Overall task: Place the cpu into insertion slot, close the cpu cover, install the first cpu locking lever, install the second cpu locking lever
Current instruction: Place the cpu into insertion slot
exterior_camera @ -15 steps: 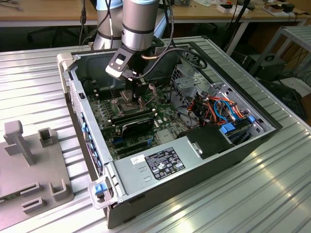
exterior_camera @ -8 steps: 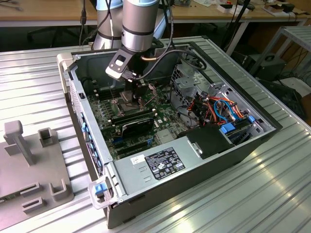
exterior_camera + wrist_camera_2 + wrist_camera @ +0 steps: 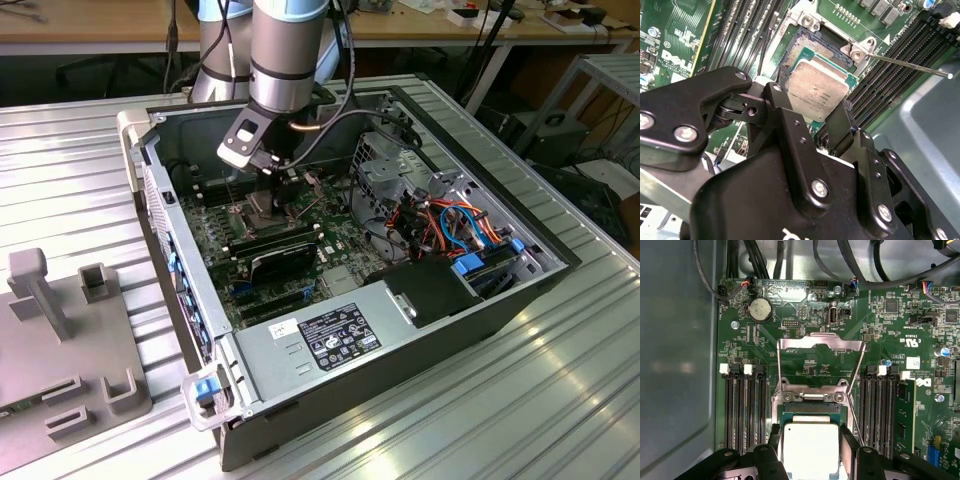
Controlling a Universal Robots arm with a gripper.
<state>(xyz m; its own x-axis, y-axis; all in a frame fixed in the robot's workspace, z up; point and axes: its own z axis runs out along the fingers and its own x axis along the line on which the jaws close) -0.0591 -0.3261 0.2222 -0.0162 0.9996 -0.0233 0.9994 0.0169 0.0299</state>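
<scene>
Ribbed aluminium tabletop carried an open computer case, with wooden workbenches along the back of the room. Down inside the case, the black fingers of the gripper were closed to the width of the cpu, one pad against each of two opposite edges of the chip. In both wrist views the silvery-grey top faced the cameras.

The cpu sat off-centre over the insertion slot, only partly covering it. In the second wrist view part of the slot's contact field lay uncovered beyond one edge of the chip, so the two were not squarely lined up. Whether the chip touched the socket could not be told.

Beyond the slot in the first wrist view, the cpu cover was swung open on its hinge, its window showing green motherboard underneath. A thin locking lever stuck out free beside the socket. Long black memory slots ran on both sides, and a coin battery sat farther off.

In the exterior view the arm came down into the case from above. A grey fixture block lay on the table at the exterior view's left.
</scene>
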